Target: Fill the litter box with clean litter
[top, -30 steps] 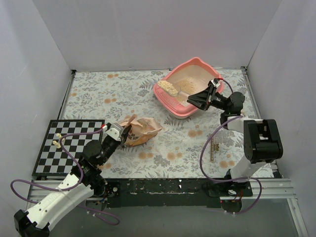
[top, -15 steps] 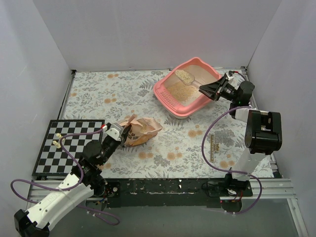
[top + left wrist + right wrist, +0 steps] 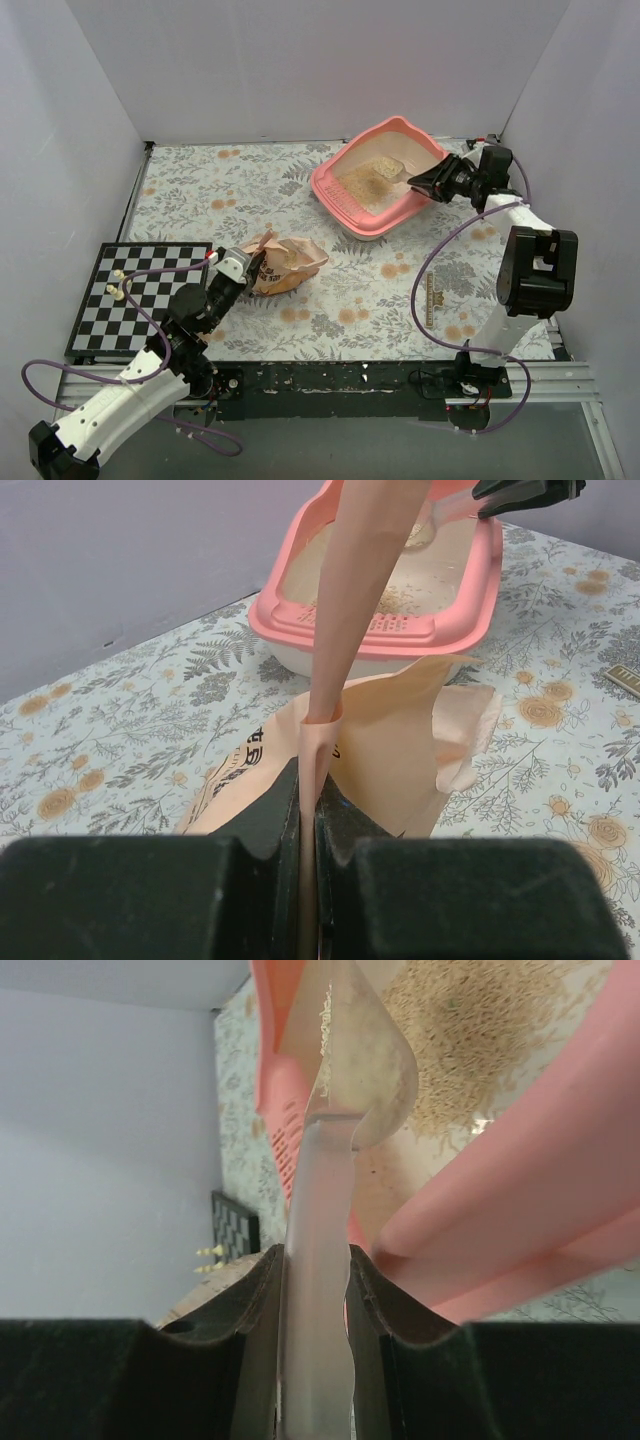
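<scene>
The pink litter box stands at the back right, cream-white inside, with tan clean litter piled in it; it also shows in the left wrist view and the right wrist view, with the litter. My right gripper is shut on the handle of a clear plastic scoop, held level over the box with a heap of litter in it. My left gripper is shut on the top edge of the peach litter bag, also seen in the left wrist view.
A black-and-white checkerboard with small pale pieces lies at the front left. A small ruler-like strip lies on the floral cloth at the right front. White walls close in the back and sides.
My right gripper moved back and right from the box's near side to its right rim, and kept the scoop upright. The litter is still in the scoop. Left arm unmoved.
</scene>
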You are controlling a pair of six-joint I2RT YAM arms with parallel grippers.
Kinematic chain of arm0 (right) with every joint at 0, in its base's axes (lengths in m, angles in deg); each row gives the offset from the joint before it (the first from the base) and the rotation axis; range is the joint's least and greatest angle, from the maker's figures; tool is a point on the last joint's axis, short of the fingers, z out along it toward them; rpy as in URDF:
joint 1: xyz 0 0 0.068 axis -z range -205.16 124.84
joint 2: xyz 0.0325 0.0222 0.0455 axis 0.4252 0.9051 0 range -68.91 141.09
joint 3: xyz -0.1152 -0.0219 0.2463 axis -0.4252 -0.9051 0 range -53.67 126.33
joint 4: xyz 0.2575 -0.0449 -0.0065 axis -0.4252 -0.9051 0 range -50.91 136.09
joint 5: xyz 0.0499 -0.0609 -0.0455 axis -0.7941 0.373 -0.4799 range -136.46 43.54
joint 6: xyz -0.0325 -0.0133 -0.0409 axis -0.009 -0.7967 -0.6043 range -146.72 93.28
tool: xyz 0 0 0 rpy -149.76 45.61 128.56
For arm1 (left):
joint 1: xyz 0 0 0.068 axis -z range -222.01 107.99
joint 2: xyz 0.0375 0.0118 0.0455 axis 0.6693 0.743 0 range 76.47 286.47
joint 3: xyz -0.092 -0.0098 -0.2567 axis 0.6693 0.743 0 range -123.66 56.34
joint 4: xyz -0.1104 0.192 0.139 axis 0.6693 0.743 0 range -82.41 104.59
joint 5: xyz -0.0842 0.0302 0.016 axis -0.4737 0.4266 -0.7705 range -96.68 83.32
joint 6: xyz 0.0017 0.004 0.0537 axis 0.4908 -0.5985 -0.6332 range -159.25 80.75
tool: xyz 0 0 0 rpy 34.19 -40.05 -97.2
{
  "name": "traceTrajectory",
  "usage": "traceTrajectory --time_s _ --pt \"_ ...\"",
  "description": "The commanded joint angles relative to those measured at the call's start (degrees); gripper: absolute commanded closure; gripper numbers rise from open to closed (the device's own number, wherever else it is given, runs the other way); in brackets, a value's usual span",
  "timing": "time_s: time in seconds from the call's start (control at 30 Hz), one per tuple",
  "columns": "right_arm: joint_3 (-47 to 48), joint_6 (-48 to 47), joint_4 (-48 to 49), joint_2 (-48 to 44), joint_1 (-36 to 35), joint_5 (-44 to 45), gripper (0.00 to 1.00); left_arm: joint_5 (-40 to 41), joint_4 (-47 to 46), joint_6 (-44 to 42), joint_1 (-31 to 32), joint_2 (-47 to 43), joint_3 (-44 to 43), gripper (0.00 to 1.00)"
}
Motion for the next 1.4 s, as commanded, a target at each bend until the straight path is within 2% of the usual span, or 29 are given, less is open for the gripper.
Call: traceTrajectory --time_s 0.0,0.23,0.47,0.57,0.7,0.83,0.97,1.07,1.2,1.37 --pt "8.12 -15.49 -20.84 -4.81 -1.78 11.32 0.99 0.79 -1.4 0.32 0.4 0.51 -1.24 1.0" --pt "18.04 -26.47 -33.95 -6.23 -10.39 29.43 0.99 1.32 -0.87 0.85 0.31 0.33 -1.59 1.0" --pt "37.02 -36.67 -50.91 1.5 -20.41 46.13 0.99 2.55 -0.26 1.37 0.4 0.07 -2.03 1.0" --pt "43.71 -40.01 -55.93 4.05 -24.97 56.23 0.99 3.08 0.01 1.38 0.4 -0.28 -2.29 1.0" --pt "46.45 -42.83 -59.1 5.2 -28.76 65.46 0.99 3.34 0.09 1.55 0.4 -0.98 -2.3 1.0" --pt "44.62 -44.41 -59.72 4.42 -30.44 70.13 0.99 3.52 0.09 1.55 0.4 -1.34 -2.29 1.0" --pt "40.84 -46.08 -57.35 0.73 -32.63 73.04 0.99 3.43 0.09 1.55 0.4 -1.25 -2.38 1.0" --pt "42.32 -45.91 -59.1 -2.34 -34.39 70.86 0.99 3.43 0.09 1.64 0.4 -1.16 -2.3 1.0" --pt "40.49 -43.54 -60.51 -9.63 -35.27 62.35 0.99 3.78 0.09 1.55 0.32 -0.81 -2.21 1.0" --pt "26.09 -41.61 -57.44 -22.11 -35.36 48.11 0.99 4.57 0.09 1.29 0.4 -0.19 -2.47 1.0"
